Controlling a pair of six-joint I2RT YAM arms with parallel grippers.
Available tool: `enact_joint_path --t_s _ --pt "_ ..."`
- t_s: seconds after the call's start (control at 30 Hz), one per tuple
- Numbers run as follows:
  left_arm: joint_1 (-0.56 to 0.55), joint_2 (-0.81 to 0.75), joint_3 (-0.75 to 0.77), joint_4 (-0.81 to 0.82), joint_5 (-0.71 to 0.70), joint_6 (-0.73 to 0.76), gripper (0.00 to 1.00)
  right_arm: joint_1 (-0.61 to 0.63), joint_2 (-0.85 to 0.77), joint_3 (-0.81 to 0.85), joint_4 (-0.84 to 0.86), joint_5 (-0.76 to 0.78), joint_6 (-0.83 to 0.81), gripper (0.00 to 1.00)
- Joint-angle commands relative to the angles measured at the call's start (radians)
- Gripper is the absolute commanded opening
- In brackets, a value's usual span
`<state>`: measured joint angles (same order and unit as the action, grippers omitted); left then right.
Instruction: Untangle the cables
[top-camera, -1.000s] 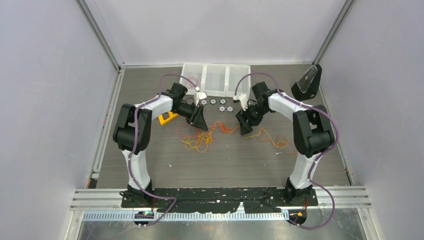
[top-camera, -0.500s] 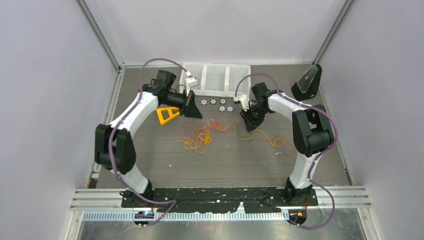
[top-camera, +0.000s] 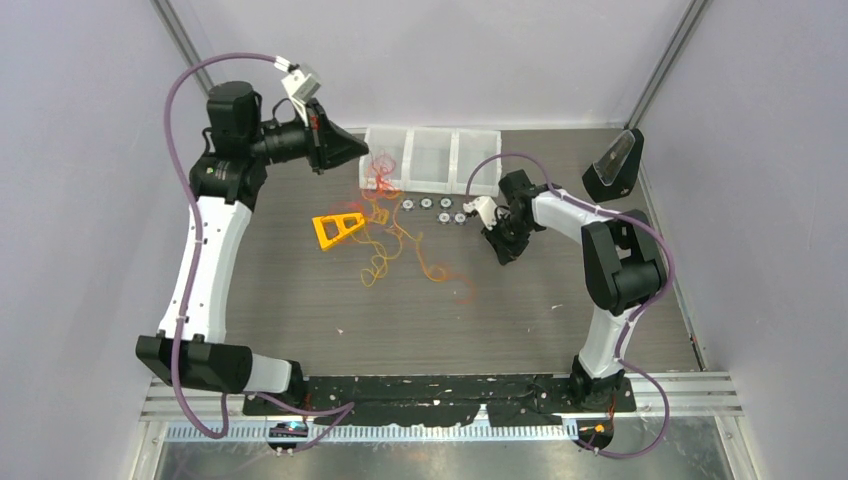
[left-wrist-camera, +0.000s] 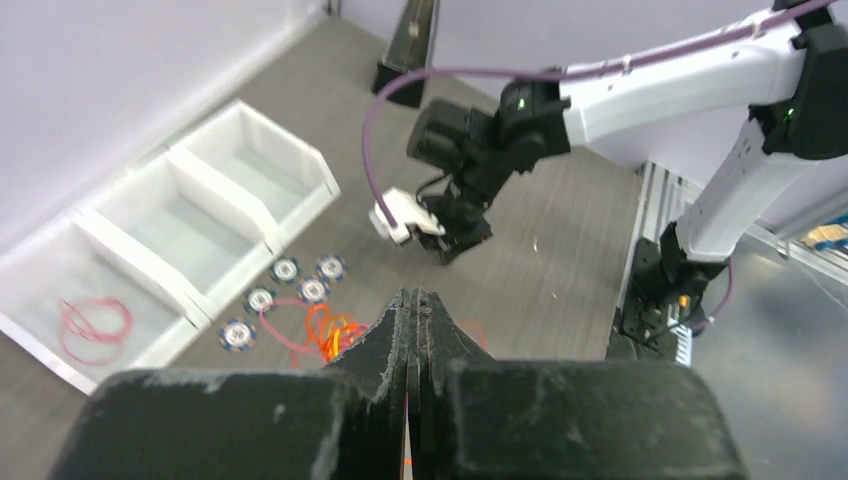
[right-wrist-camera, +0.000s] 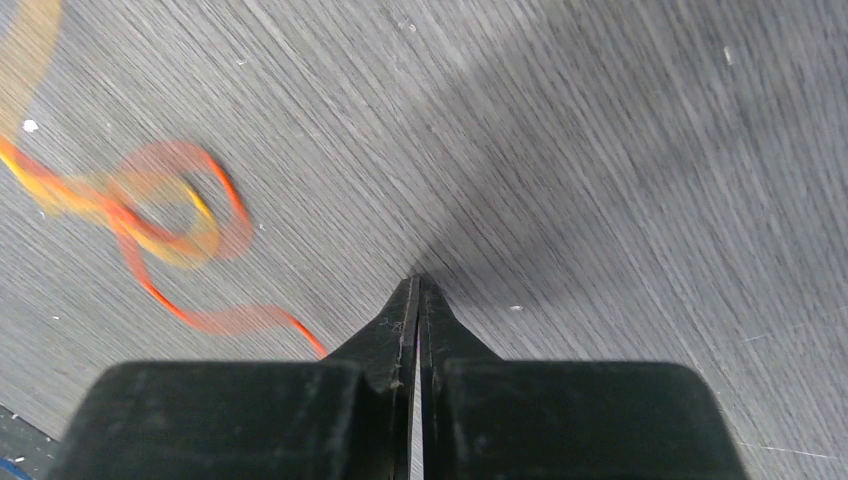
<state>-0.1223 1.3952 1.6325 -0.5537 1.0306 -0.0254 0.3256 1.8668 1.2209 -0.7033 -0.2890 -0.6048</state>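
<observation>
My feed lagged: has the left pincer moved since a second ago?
Yes. The left pincer went from beside the yellow triangle to the left end of the white bins.

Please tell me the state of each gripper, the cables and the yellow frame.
left gripper: shut on the cables, raised high.
right gripper: shut, holding nothing, near the table.
cables: tangled, partly lifted, partly on the table.
red cable: loose in the bin.
yellow frame: lying flat on the table.

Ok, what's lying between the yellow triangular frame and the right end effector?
Loose strands of the cables, orange and yellow, trail across that stretch between the yellow triangular frame and the right end effector. The top view shows it.
</observation>
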Motion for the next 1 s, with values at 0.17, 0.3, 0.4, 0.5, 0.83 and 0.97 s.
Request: enact_joint_path --t_s 0.17,0.3,0.4,0.5,0.83,0.97 --pt "-0.033 -0.067 0.023 0.121 0.016 -0.123 0.0 -0.043 -0.26 0.142 -0.011 -0.365 0.041 0.88" --pt "-0.055 -0.063 0.039 0.134 0.02 -0.142 0.0 -0.018 -0.374 0.162 0.348 -0.55 0.33 0.99" --pt "-0.09 -0.049 0.06 0.143 0.024 -0.164 0.0 0.048 -0.394 0.182 0.574 -0.57 0.51 0.96" --pt "-0.144 -0.037 0.068 0.144 0.011 -0.166 0.0 0.135 -0.4 0.198 0.817 -0.553 0.693 0.95" --pt "-0.246 -0.012 0.071 0.281 0.003 -0.291 0.0 0.28 -0.317 0.234 0.978 -0.426 0.703 0.87" --pt "-0.244 0.001 0.127 0.364 0.002 -0.363 0.0 0.281 -0.294 0.134 0.999 -0.434 0.667 0.43"
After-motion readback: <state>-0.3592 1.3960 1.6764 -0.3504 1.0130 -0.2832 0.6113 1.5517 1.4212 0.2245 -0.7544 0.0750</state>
